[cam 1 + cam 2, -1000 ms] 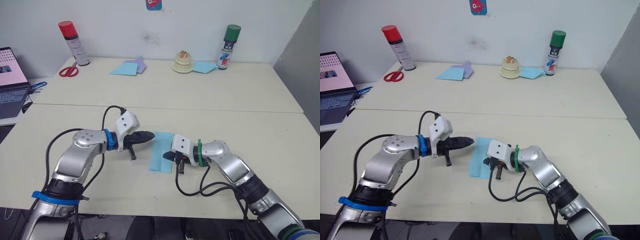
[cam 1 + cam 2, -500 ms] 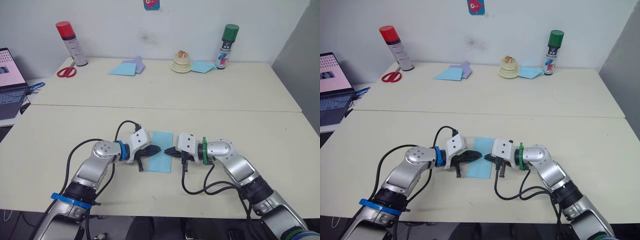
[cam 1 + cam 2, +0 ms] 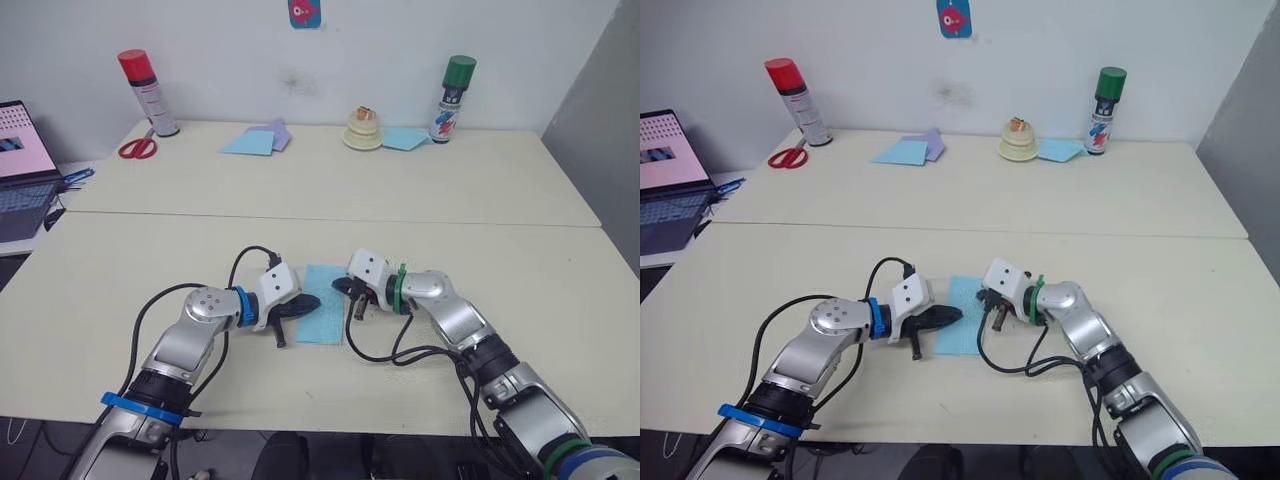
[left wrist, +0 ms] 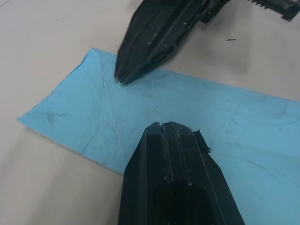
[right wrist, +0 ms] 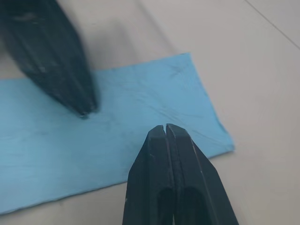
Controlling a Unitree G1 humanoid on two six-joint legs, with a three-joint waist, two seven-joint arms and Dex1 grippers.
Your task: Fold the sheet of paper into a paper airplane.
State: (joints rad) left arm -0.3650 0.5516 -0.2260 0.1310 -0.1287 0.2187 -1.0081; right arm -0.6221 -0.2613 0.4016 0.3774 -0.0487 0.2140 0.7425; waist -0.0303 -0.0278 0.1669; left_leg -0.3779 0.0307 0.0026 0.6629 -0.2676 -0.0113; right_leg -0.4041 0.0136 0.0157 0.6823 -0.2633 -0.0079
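One creased sheet (image 3: 322,316) lies flat on the near table (image 3: 420,200), folded to a narrow strip. Two end effectors meet over it. The left end effector (image 3: 312,302) comes in from 9 o'clock, forearm low and level, fingers clenched together, tip over the sheet's left edge. The right end effector (image 3: 338,287) comes in from 3 o'clock, elbow bent, fingers pressed together, tip at the sheet's far right corner. Neither grasps the paper.

At 12 o'clock along the far edge: two spray cans, one red-capped (image 3: 148,92) and one green-capped (image 3: 446,98); one pair of scissors (image 3: 137,148); two plain blue sheets (image 3: 249,143) (image 3: 405,138); one lilac sheet (image 3: 279,130); one small round stack (image 3: 364,128). One laptop (image 3: 22,170) sits at 10 o'clock.
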